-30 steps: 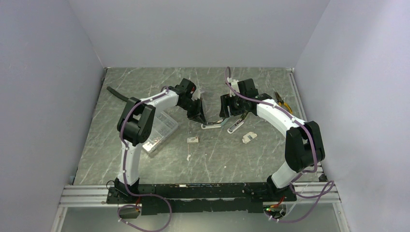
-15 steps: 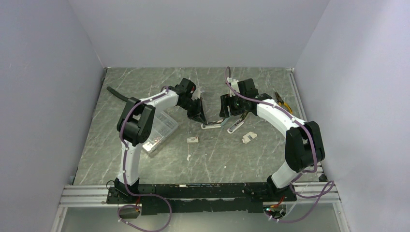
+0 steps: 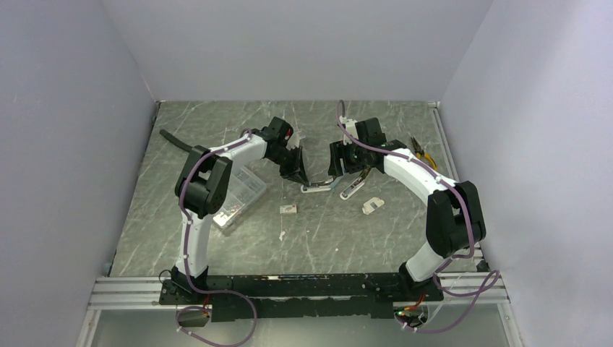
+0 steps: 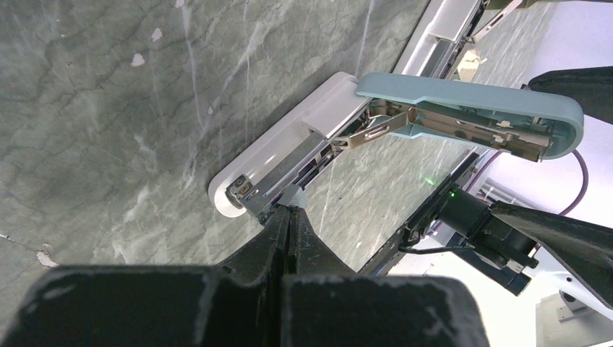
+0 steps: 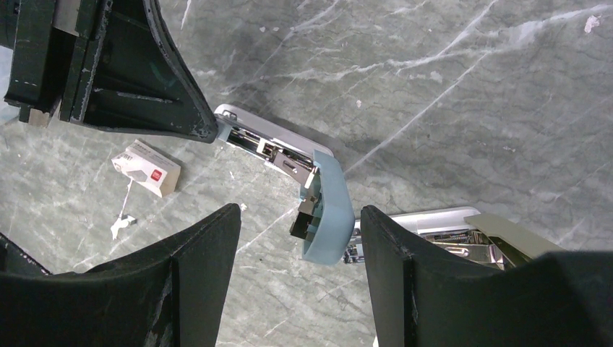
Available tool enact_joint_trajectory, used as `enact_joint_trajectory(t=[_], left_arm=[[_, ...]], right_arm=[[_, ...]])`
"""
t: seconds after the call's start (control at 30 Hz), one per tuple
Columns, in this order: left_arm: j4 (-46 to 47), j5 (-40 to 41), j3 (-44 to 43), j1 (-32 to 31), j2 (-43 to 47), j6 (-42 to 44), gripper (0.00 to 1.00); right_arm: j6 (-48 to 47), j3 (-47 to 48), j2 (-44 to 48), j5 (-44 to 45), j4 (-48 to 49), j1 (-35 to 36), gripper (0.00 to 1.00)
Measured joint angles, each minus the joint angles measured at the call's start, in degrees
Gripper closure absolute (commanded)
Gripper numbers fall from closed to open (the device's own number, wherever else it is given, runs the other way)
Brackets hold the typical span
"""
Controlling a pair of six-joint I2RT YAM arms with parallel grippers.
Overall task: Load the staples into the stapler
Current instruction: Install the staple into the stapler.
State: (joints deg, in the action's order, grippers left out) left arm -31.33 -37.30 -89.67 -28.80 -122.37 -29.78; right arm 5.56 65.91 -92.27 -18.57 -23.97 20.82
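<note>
Stapler lies flat, left-to-right, nose at the shut left gripper.

staple box print unreadable, no other text

Marble table, stapler, staple box, plastic case

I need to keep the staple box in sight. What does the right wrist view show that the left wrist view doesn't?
Only right wrist: the staple box on the table, and the open right gripper straddling the raised blue lid. Only left wrist: the whole length of the lid's metal underside. Both: the opened stapler, with the shut left gripper at its front end.
</note>
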Motion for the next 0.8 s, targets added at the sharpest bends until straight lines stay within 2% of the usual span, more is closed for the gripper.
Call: enact_joint_trajectory(t=[0.8], left_arm=[[-1.7, 1.2, -1.1, 0.1, -0.9, 0.8, 0.97]], right_arm=[[0.0, -0.1, 0.0, 0.0, 0.0, -0.2, 0.34]])
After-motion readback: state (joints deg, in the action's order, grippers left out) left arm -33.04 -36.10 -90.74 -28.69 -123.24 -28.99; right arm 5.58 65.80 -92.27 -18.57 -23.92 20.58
